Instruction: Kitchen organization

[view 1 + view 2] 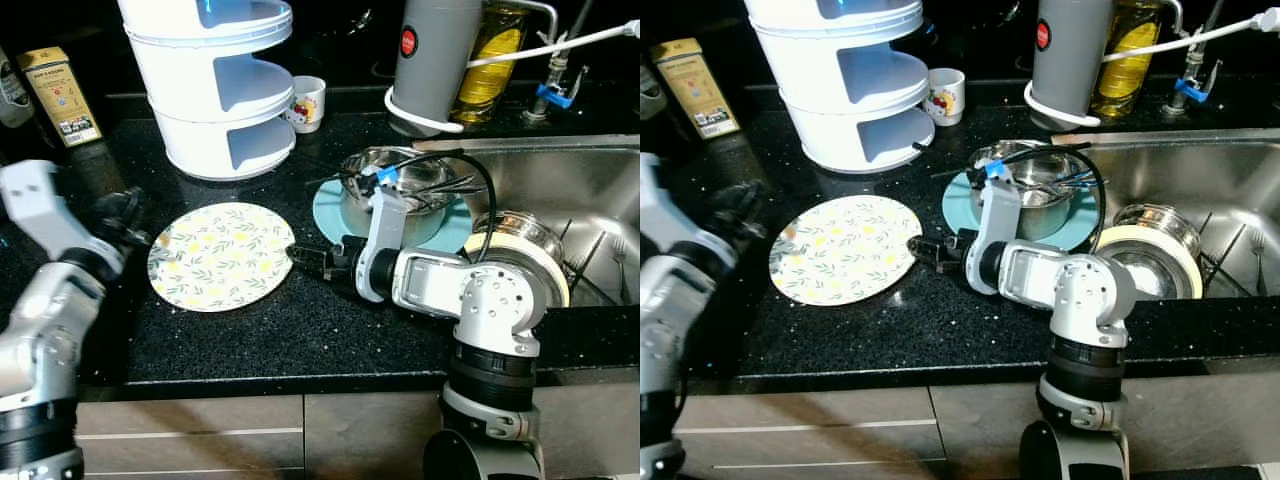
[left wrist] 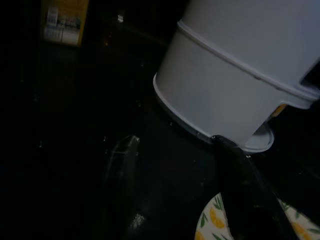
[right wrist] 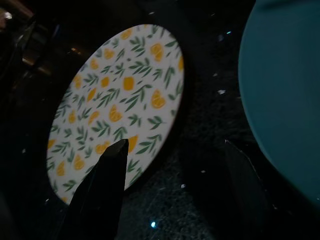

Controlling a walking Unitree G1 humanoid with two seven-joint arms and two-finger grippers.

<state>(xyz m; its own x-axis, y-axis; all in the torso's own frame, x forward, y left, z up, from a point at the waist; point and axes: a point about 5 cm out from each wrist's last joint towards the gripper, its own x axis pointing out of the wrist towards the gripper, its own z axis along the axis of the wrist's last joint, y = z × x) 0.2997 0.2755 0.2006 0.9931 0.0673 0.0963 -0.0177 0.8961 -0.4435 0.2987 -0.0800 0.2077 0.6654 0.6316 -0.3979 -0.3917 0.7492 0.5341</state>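
Observation:
A round plate with a lemon and leaf print (image 1: 220,255) lies flat on the black counter (image 1: 300,330). My right gripper (image 1: 303,256) reaches in low from the right, open, its tips just off the plate's right edge; the right wrist view shows the plate (image 3: 115,105) between and beyond the two spread fingers (image 3: 102,190). My left gripper (image 1: 130,222) hovers by the plate's left edge, open with nothing in it. In the left wrist view one dark finger (image 2: 245,195) crosses the plate's rim (image 2: 212,222).
A white tiered rack (image 1: 215,80) stands behind the plate, a small mug (image 1: 307,103) beside it. A teal plate (image 1: 448,228) carries a steel bowl (image 1: 400,178) with utensils. Sink (image 1: 590,170) at right holds a pot (image 1: 515,235). A grey canister (image 1: 432,60) and a yellow box (image 1: 58,95) stand at the back.

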